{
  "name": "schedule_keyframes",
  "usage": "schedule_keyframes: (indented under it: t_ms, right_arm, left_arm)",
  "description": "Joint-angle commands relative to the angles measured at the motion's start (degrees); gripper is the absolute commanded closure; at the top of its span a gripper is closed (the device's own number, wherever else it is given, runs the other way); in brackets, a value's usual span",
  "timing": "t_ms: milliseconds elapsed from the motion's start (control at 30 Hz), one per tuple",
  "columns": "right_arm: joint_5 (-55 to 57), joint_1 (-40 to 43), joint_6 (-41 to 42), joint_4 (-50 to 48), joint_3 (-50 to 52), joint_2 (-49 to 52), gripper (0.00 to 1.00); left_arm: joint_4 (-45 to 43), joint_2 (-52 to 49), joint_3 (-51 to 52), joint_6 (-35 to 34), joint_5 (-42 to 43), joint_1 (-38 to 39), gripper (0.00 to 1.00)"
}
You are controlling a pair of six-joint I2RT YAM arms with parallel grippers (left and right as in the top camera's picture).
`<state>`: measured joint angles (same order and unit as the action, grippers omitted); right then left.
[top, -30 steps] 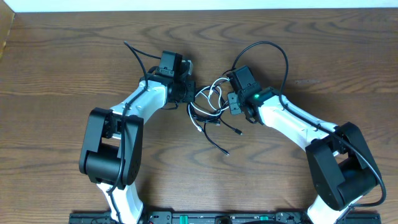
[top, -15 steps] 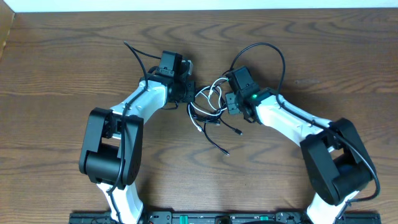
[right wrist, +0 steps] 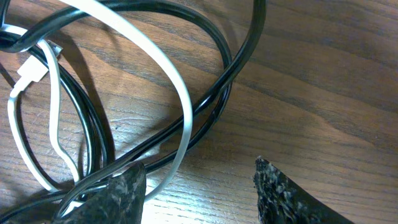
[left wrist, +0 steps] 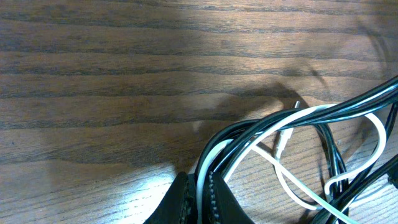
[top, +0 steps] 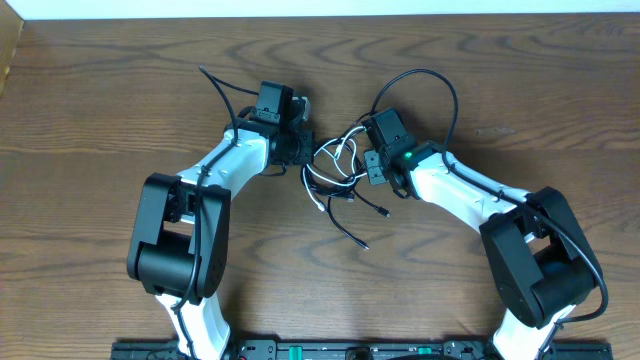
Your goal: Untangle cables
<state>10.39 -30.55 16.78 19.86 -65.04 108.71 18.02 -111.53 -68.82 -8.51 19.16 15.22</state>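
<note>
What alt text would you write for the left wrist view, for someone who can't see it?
The left hand, shut at the bottom edge, pinches a white cable where it bundles with black cables. The tangle loops off to the right over a brown wooden table.

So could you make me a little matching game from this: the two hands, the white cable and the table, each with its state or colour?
1 left hand
2 right hand
3 white cable
4 table

A brown wood
B open
C shut on the cables
D looped among black cables

Pairs: 1-C, 2-B, 3-D, 4-A
</note>
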Motion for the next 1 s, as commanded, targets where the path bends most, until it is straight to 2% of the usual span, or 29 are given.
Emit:
schedule_keyframes:
  t_ms: [0,200,433,700,833,967]
  right_arm:
    - [1.6,0.5,0.2,-0.1,0.3,0.5,0.46]
    - [4.0,0.6,0.2,-1.1,0.3,2.9,0.45]
    - [11.9,0.6,0.1,-1.8,0.3,6.2,0.49]
    - [16.9,0.6,-0.1,-0.9,0.3,5.9,0.77]
    - [16.9,0.6,-0.8,-0.1,0.3,4.0,0.99]
    - [17.7,0.5,-4.6,2.3,0.3,0.5,0.99]
  left_arm:
    - [0.1,-0.8,0.4,0.7,-0.1,0.2,0.92]
    - [0.3,-0.8,0.4,0.8,-0.2,1.4,0.92]
    - [0.3,-0.8,0.4,0.8,-0.3,2.5,0.92]
    - [0.3,-0.8,0.4,1.0,-4.9,2.5,0.92]
    - [0.3,-0.8,0.4,1.0,-6.8,2.5,0.92]
    - [0.2,-0.8,0.4,1.0,-6.8,2.5,0.92]
